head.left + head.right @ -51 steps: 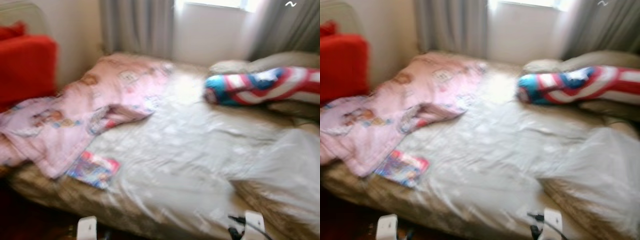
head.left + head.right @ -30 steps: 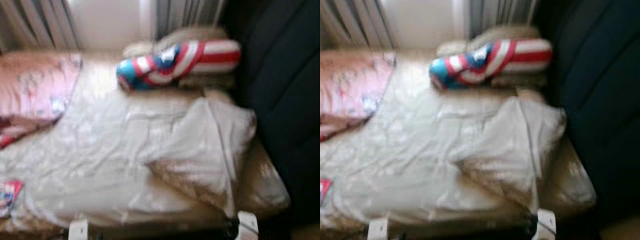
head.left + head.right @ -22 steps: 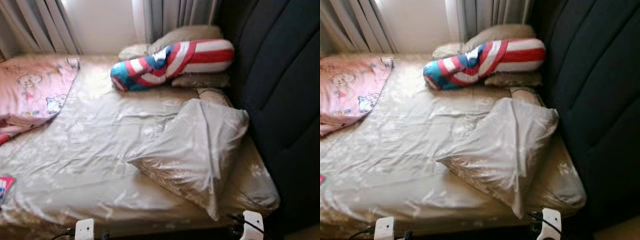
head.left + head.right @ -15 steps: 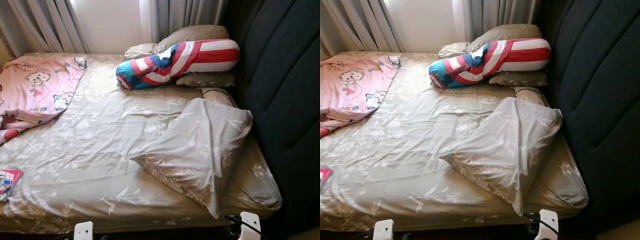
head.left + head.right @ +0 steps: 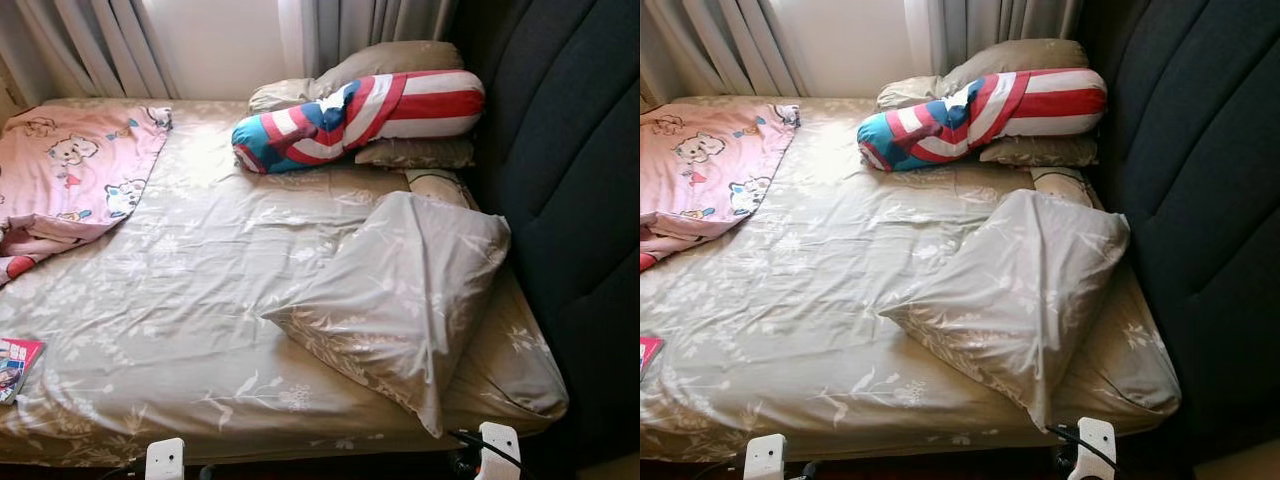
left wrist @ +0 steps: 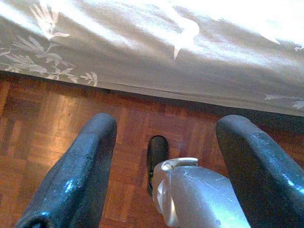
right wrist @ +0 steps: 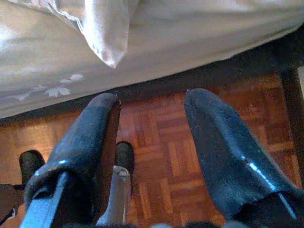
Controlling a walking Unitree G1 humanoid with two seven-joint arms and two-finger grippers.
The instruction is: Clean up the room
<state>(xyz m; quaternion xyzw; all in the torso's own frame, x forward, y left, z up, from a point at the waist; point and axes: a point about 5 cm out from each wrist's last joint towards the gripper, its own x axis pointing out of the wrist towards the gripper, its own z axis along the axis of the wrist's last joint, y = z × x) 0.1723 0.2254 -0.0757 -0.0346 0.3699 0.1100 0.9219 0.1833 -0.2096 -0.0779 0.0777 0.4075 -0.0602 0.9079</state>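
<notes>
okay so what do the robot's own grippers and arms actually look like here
Each gripper, left gripper and right gripper, has two long, rounded, glossy black fingers. A silver metal part sits between the left pair. A thin black cable runs by a white block.

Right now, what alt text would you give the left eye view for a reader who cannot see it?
An untidy bed in a beige leaf-print sheet, with a loose pillow askew near the dark headboard. A red, white and blue bolster lies by the curtains, a pink blanket is bunched at the left, and a magazine sits at the edge.
</notes>
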